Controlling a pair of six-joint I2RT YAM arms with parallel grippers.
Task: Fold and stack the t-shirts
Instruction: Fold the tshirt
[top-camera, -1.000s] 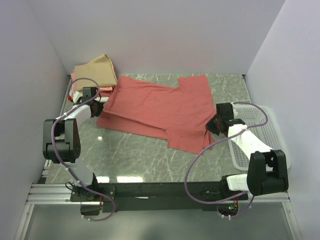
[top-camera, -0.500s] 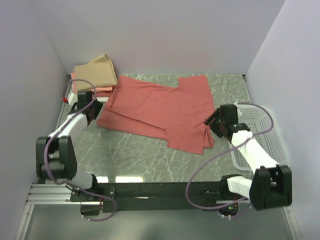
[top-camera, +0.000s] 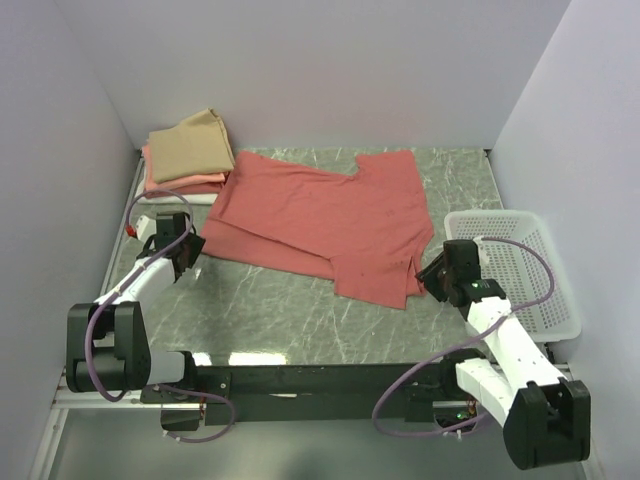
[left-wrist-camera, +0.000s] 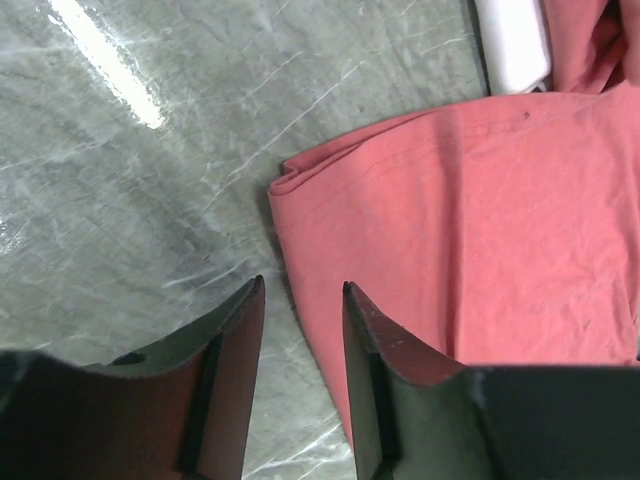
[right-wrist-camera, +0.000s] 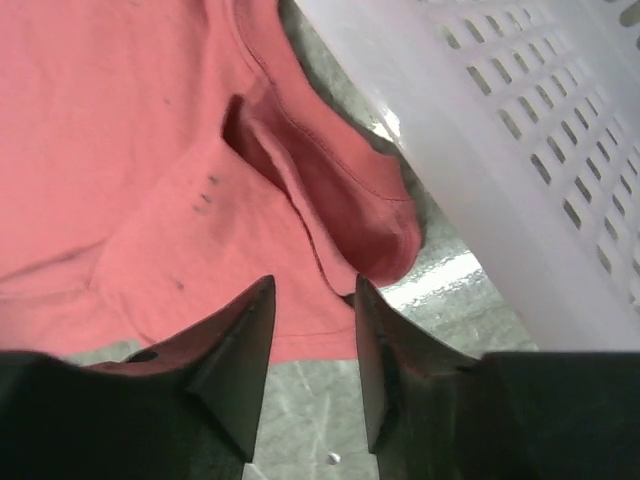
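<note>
We are looking at white arm links (top-camera: 505, 335) with bulky black joints (top-camera: 108, 345), thin purple cables (top-camera: 90, 335), and dark, wedge-shaped jaws.

pale lilac walls (top-camera: 300, 70) enclose a glossy grey marble tabletop (top-camera: 280, 310).

The t-shirt (top-camera: 320, 215) is salmon-red, the table (top-camera: 270, 300) grey-veined marble (basket (top-camera: 530, 270) white, perforated).

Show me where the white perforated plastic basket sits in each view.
Top external: white perforated plastic basket at the right edge of the picture.
Left wrist: not in it.
Right wrist: the basket fills the upper right corner.
Shared landmark: the spread salmon-red cotton t-shirt, seen in all three views.
</note>
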